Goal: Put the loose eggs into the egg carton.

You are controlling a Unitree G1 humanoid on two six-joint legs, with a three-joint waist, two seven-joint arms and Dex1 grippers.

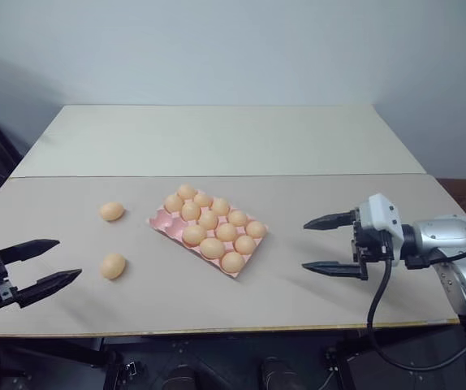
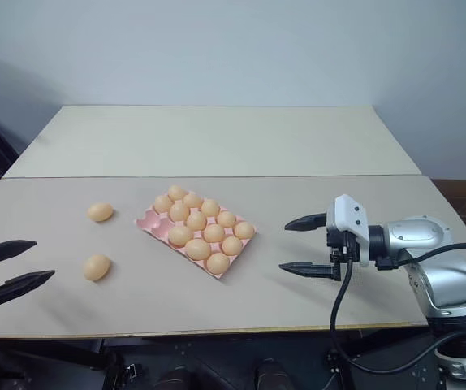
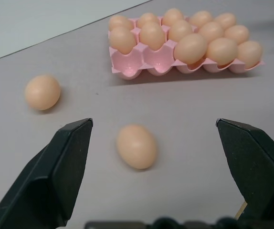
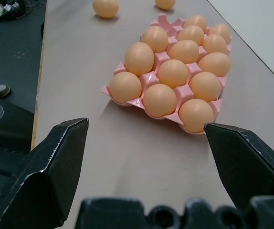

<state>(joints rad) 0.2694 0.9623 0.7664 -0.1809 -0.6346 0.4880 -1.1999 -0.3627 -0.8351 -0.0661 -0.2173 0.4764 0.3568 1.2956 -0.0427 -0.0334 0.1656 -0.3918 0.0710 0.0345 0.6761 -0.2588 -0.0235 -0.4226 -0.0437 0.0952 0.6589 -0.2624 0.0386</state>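
Tan, smooth oval loose eggs (image 1: 113, 266) (image 1: 111, 211) lie on the desk left of the pink moulded egg carton (image 1: 161, 219), the nearer one just beyond the left gripper's (image 1: 48, 262) wide-open, empty fingers, its long axis slanting away to the right; the right gripper (image 1: 325, 243), equally open and empty, sits far off.

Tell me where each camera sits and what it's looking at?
Left eye view: on the head, looking forward and down at the table, egg carton and two loose eggs; open left gripper and open right gripper show.
Right eye view: beside it, same scene.
Left wrist view: on the left wrist, facing the nearer loose egg; its own fingers show.
Right wrist view: on the right wrist, facing the carton; its own fingers show.
All share the carton and loose eggs.
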